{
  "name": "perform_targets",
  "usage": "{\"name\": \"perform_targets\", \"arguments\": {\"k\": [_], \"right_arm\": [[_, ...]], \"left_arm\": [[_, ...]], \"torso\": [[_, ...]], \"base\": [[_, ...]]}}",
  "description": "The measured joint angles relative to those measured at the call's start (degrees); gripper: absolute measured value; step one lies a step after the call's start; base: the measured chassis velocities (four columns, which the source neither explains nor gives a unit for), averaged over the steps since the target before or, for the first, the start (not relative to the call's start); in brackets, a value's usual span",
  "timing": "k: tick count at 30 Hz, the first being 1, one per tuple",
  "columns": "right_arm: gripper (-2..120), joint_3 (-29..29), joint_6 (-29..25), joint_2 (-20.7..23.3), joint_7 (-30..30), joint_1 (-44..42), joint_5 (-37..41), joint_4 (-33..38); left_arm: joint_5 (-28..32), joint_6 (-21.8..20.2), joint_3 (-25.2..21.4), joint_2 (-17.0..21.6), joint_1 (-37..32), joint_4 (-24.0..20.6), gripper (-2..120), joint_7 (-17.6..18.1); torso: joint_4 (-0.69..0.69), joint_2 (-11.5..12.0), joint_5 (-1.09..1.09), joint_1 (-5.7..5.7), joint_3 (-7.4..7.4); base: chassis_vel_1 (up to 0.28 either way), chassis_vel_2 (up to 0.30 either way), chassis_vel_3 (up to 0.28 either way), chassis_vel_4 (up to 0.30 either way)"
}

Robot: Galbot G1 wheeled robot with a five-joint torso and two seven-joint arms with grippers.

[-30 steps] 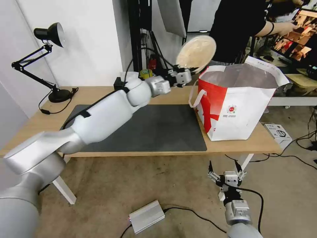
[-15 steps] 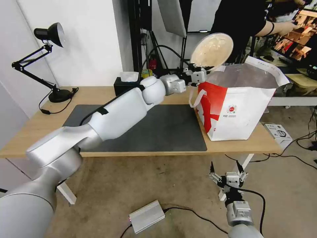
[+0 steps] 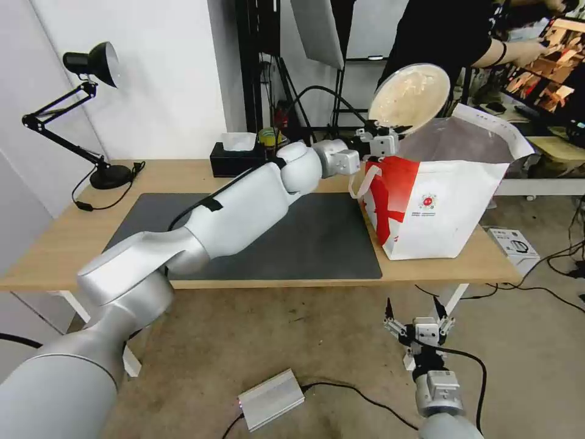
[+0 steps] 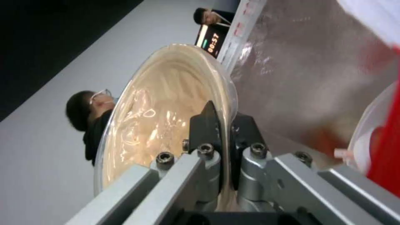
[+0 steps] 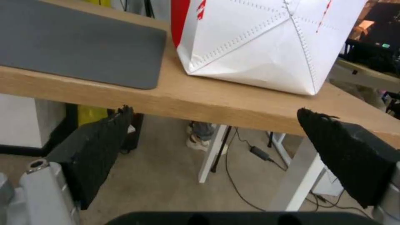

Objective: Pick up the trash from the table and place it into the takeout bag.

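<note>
My left gripper (image 3: 390,129) is shut on the rim of the beige shallow bowl (image 3: 409,99), which stands tilted on edge just above the near-left rim of the takeout bag (image 3: 439,201). In the left wrist view the fingers (image 4: 206,125) pinch the bowl's rim (image 4: 167,109) with the bag's silver foil lining (image 4: 308,68) right behind, and the bag's white handle and red side (image 4: 375,147) show at the right edge. The white-and-red bag stands open on the right end of the table (image 3: 73,225). My right gripper (image 3: 419,314) hangs open below the table's front edge, holding nothing.
A dark grey mat (image 3: 304,238) covers the table's middle. A black tissue box (image 3: 234,158) and a black desk lamp (image 3: 91,110) stand along the back edge. A grey box (image 3: 271,399) with cables lies on the floor. A person stands behind the bag.
My left arm has stretched rightward, carrying the beige bowl from left of the bag to over its near-left rim. The right arm has stayed put.
</note>
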State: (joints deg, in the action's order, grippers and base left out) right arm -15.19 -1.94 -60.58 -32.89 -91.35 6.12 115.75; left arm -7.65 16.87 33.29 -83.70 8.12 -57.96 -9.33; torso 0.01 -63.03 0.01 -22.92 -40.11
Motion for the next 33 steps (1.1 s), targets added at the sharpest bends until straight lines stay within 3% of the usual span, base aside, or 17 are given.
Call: {"name": "perform_targets", "arguments": {"k": [5,17,33], "right_arm": [[100,-0.1,0.0,0.0,0.0,-0.1,0.0,-0.1],[100,0.2,-0.1,-0.2,0.0,0.0,-0.3,-0.2],[100,0.5,-0.2,-0.7,0.0,-0.1,-0.6,-0.2]], "left_arm": [[-1.8,1.8,-0.8,-4.1,0.0,4.6,0,0.0],[-4.7,4.4,-1.2,-7.6,-0.2,11.6,0,0.0],[-4.8,5.1,0.6,-7.6,0.0,11.8,0,0.0]], "torso": [[-0.02,0.0,0.0,0.0,0.0],[-0.01,0.0,0.0,0.0,0.0],[0.0,0.0,-0.01,0.0,0.0]], "base": [[0.0,0.0,0.0,0.0],[0.0,0.0,0.0,0.0],[0.0,0.0,0.0,0.0]]}}
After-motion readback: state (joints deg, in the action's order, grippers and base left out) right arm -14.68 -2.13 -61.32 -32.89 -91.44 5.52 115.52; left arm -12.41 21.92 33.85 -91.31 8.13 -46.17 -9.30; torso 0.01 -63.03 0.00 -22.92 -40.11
